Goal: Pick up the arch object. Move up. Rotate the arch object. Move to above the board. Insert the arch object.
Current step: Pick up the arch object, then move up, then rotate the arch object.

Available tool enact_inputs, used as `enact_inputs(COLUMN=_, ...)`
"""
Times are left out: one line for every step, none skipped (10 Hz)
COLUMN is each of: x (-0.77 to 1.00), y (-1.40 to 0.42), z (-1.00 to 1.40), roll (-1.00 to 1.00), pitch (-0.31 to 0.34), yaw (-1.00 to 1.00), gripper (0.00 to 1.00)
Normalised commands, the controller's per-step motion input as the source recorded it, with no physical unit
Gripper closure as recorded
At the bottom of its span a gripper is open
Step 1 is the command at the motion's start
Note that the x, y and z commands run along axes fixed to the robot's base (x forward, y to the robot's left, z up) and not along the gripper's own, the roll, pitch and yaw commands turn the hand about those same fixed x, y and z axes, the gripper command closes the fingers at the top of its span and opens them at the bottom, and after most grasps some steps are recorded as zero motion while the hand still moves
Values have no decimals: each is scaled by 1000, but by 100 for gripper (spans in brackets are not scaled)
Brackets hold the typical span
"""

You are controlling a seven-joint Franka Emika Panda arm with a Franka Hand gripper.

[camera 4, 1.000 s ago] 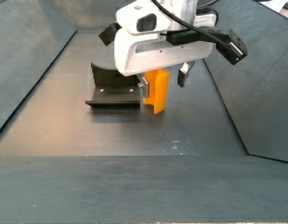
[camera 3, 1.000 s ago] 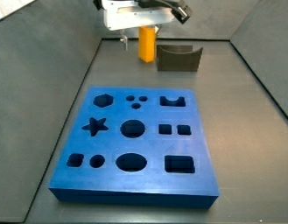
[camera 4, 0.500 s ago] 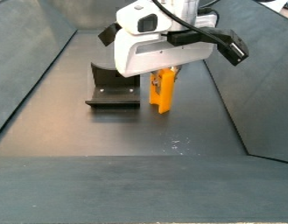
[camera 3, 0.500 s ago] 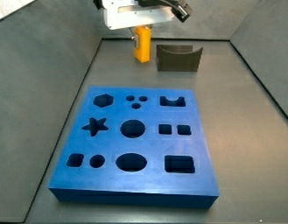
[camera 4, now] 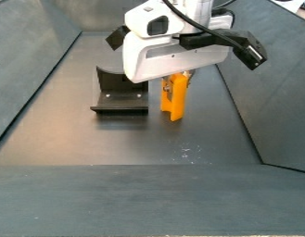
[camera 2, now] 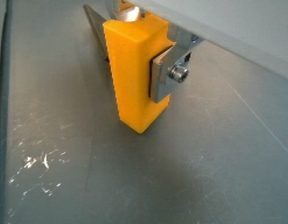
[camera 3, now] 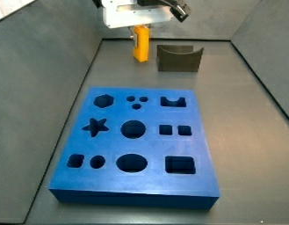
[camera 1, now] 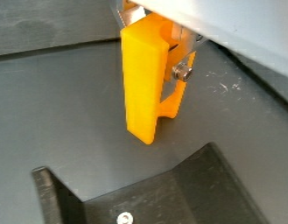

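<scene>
My gripper (camera 3: 140, 29) is shut on the arch object (camera 3: 140, 44), a bright yellow-orange block held upright at the far end of the floor. It hangs beside the fixture (camera 3: 178, 58), low over the floor. In both wrist views the silver fingers (camera 1: 181, 68) clamp its upper part (camera 2: 132, 74), and its notched edge (camera 1: 172, 98) shows below one finger. In a side view the arch object (camera 4: 174, 97) hangs under the white gripper body (camera 4: 167, 51). The blue board (camera 3: 134, 189) with shaped cut-out holes lies nearer, well apart from the gripper.
The dark fixture (camera 4: 118, 94) stands close beside the held block and also shows in a wrist view (camera 1: 170, 197). Grey sloping walls (camera 3: 46, 70) enclose the floor on the sides and at the back.
The gripper has shifted slightly sideways with the arch object and turned it a little, and its notched edge still shows in a side view. The board and fixture have not moved.
</scene>
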Motion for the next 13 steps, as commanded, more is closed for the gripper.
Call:
enact_inputs(x=0, y=0, z=0, roll=0, pitch=0, yaw=0, gripper=100)
enact_inputs(x=0, y=0, z=833, roll=0, pitch=0, yaw=0, gripper=100)
enact_inputs(x=51, y=-4, z=781, roll=8, pitch=7, yaw=48, gripper=100)
enact_inputs(x=44, y=0, z=629, roll=18, pitch=62, yaw=41, gripper=100)
enact_inputs(x=31, y=3, z=505, roll=33, pitch=77, yaw=33, gripper=100)
enact_inputs(x=20, y=2, z=378, roll=51, pitch=83, yaw=24, gripper=100)
enact_inputs(x=11, y=2, z=252, roll=67, pitch=91, yaw=17, gripper=100)
enact_inputs(x=-502, y=-436, z=1000, roll=0, pitch=0, yaw=0, gripper=100)
enact_inputs(x=-521, y=-451, z=1000, roll=17, pitch=-11, yaw=-1, gripper=100)
enact_inputs(x=-491, y=-381, z=1000, roll=58, pitch=-47, yaw=12, gripper=100)
enact_inputs(x=-462, y=-329, z=1000, roll=86, pitch=-31, yaw=18, gripper=100)
enact_inputs(x=-405, y=-284, z=1000, roll=122, pitch=-2, yaw=27, gripper=100)
enact_inputs(x=-349, y=-252, z=1000, roll=149, pitch=19, yaw=32, gripper=100)
